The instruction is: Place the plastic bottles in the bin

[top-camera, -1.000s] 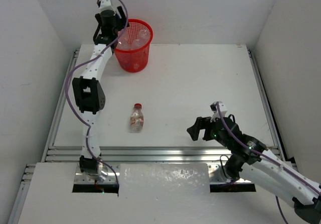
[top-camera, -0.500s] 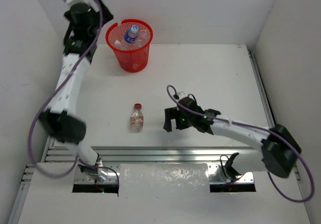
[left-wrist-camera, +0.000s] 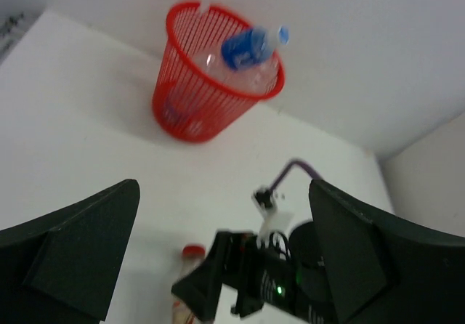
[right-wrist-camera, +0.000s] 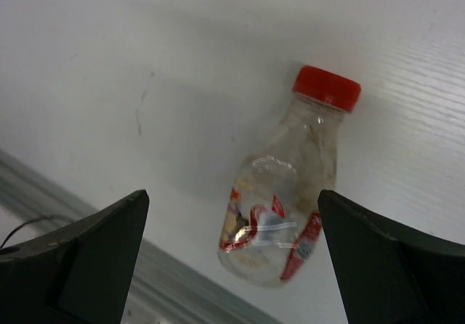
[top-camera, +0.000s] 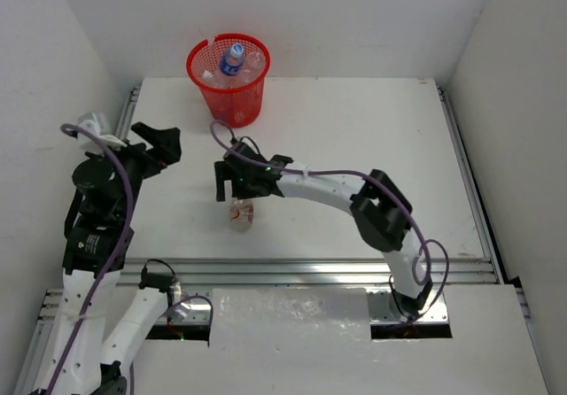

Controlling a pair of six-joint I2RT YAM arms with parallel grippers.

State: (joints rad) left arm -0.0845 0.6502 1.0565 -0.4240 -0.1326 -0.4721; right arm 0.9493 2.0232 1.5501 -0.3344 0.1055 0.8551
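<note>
Two items are hard to read. At the far left of the table (top-camera: 372,138), the red mesh of the bin (top-camera: 232,103) screens most of its contents. One blue bottle (top-camera: 234,57) lies on top with clear plastic beside it; the count inside cannot be told. Nearer the front, the red-cap bottle (right-wrist-camera: 287,193) lies on its side on the table, well apart from the bin. In the top view its cap end is covered by the right gripper (top-camera: 221,182). The left wrist view is blurred and the frame edge cuts the bottle off below the cap. Only the right wrist view shows it whole — red cap, clear body, reddish label.

Left arm: bent at the left edge of the table, with the left gripper (top-camera: 168,147) raised and aimed across the table toward the bin. Its fingers are spread wide and nothing is between them.

Right arm: reaches from its base at the near right across to the left, elbow raised. The gripper sits over the bottle's cap end. Its fingers are wide apart — the bottle shows between them, clear of both. Height above the bottle cannot be told.
</note>
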